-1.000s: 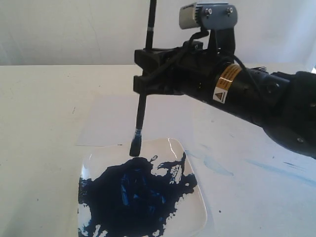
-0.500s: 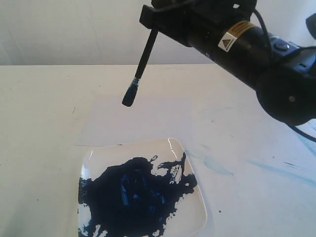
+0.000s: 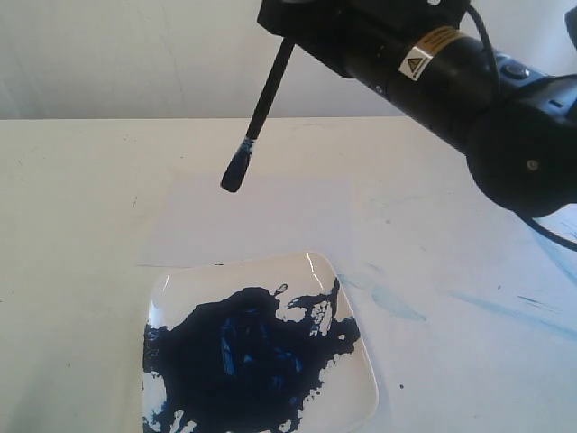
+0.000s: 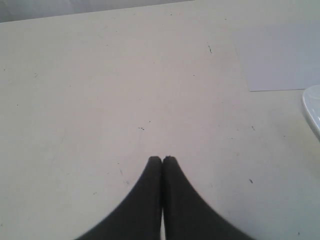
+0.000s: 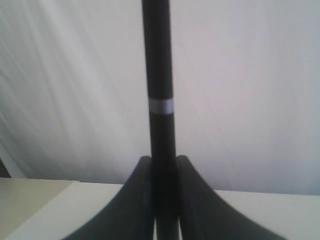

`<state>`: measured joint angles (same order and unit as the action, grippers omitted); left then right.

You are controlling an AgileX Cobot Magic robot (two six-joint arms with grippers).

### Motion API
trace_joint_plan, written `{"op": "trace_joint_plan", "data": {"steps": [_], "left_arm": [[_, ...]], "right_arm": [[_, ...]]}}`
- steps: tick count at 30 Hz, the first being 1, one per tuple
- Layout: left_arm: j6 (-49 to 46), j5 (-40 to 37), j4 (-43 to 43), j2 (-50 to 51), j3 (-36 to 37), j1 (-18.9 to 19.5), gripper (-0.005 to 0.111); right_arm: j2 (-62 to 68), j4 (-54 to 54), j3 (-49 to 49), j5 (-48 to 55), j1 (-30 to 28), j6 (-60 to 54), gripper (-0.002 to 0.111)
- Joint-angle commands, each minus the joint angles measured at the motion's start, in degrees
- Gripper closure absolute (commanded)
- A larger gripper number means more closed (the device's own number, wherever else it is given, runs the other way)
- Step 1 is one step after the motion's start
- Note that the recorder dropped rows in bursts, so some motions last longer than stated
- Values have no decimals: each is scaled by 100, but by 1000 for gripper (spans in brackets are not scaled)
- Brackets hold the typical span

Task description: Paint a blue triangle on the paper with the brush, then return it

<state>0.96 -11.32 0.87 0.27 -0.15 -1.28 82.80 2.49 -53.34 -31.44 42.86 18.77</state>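
- One left gripper [image 4: 162, 159]: two smooth black curved fingers pressed tip to tip with nothing between them, low over bare desk [image 3: 72, 225]. The desk is a matt off-white surface with small dark specks.
- One paper [image 3: 261, 221]: a thin, flat, pale lavender rectangle lying on the desk. Its near edge is just behind the plate.
- One plate [image 3: 361, 379]: glossy, white and square with rounded corners, in front of the paper. It holds one large dark-blue paint puddle [image 3: 243, 356] with ragged, splashed edges.
- One brush [image 3: 261, 104]: a long, thin black handle, tilted, with its dark, blue-stained bristles pointing down. It hangs in the air over the paper and touches nothing below. The right wrist view shows one silver band around the handle.
- One right gripper [image 3: 288, 23]: black, with its jaws closed narrowly on the brush handle, one finger on each side, high above the desk.
- One label [image 3: 424, 52] on the black arm: yellow and white with a warning triangle, and its writing is too small to read.
- Several pale blue smears [image 3: 397, 302] streak the desk to the right of the plate.
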Motion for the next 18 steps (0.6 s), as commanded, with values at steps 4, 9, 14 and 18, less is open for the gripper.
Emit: {"op": "trace_joint_plan", "data": {"steps": [4, 9, 14, 18], "left_arm": [[30, 73, -35, -27, 15, -18, 107], [30, 104, -35, -27, 15, -18, 107], [73, 391, -35, -27, 15, -18, 107], [330, 799, -380, -27, 15, -18, 107]], "right_arm": [[-68, 912, -20, 318, -63, -588, 108], [-68, 949, -20, 376, -63, -979, 108], [-68, 949, -20, 397, -63, -971, 108], [-94, 949, -20, 697, -63, -971, 108]]}}
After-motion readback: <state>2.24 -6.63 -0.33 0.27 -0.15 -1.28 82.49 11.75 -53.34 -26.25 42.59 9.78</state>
